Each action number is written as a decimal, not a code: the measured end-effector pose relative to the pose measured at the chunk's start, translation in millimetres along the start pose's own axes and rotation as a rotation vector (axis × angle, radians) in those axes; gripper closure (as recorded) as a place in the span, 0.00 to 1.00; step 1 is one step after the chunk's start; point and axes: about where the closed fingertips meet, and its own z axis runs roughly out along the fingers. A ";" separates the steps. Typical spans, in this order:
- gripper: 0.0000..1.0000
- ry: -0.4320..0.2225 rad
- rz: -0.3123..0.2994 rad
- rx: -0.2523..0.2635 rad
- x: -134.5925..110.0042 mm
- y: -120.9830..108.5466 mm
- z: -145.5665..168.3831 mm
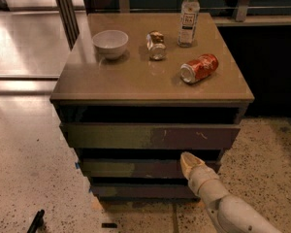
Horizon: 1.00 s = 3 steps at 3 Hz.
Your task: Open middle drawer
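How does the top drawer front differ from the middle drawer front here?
The top drawer front is taller; the middle drawer shows a shallower front. The top drawer front bears pale scratch marks; the middle drawer looks plain. The gripper is in front of the middle drawer's right part, below the top drawer front. Both are dark brown and handleless.

bowl: bench, 10 o'clock
silver can: 12 o'clock
bottle: upright, 1 o'clock
red can: on its side, 3 o'clock
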 end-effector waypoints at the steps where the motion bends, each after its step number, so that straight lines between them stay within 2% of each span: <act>1: 1.00 0.020 -0.024 0.023 1.4 -7.4 19.7; 2: 1.00 0.089 -0.062 0.077 15.2 -21.5 28.3; 3: 1.00 0.180 -0.093 0.152 37.1 -39.6 30.5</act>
